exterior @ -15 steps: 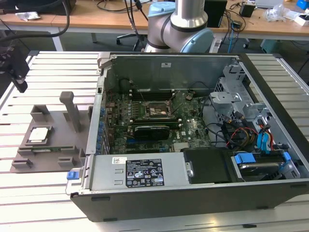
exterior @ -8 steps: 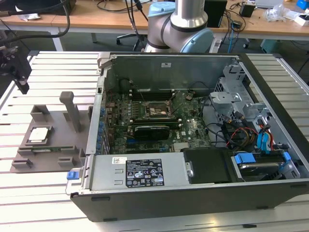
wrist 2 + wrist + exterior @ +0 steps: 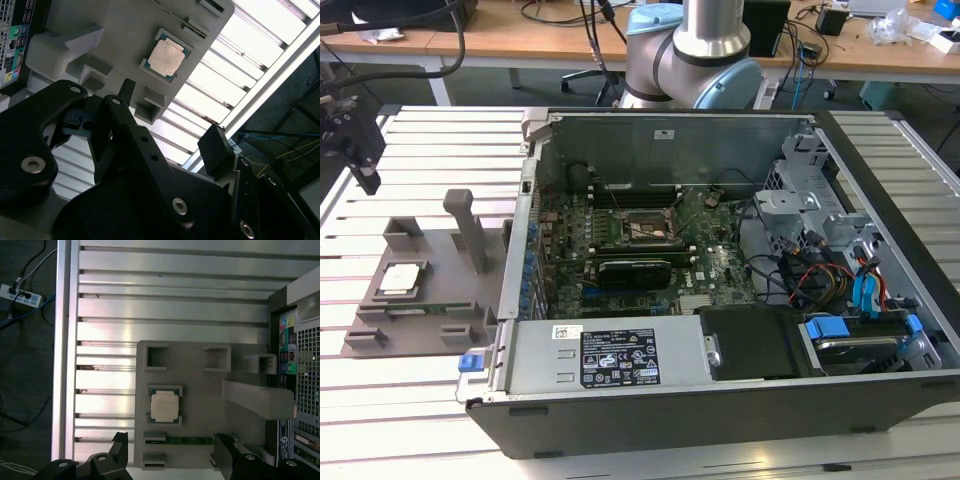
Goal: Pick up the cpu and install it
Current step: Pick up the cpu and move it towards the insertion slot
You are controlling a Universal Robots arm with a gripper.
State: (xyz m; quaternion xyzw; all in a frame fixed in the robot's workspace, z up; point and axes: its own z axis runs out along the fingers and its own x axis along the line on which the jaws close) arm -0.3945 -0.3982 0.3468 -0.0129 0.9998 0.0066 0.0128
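Lying on one tray [image 3: 200, 415], one cpu [image 3: 164, 407]

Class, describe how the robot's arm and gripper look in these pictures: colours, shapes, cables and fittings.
The arm has silver-grey metal cylinders and pale blue joint caps. The gripper is black, built of flat angular link plates joined by silver round pins, ending in two blocky black fingers. A thick black cable runs toward it in the exterior view.

The cpu [image 3: 164, 406] lies open from above; a tall post [image 3: 255, 399] stands nearby.
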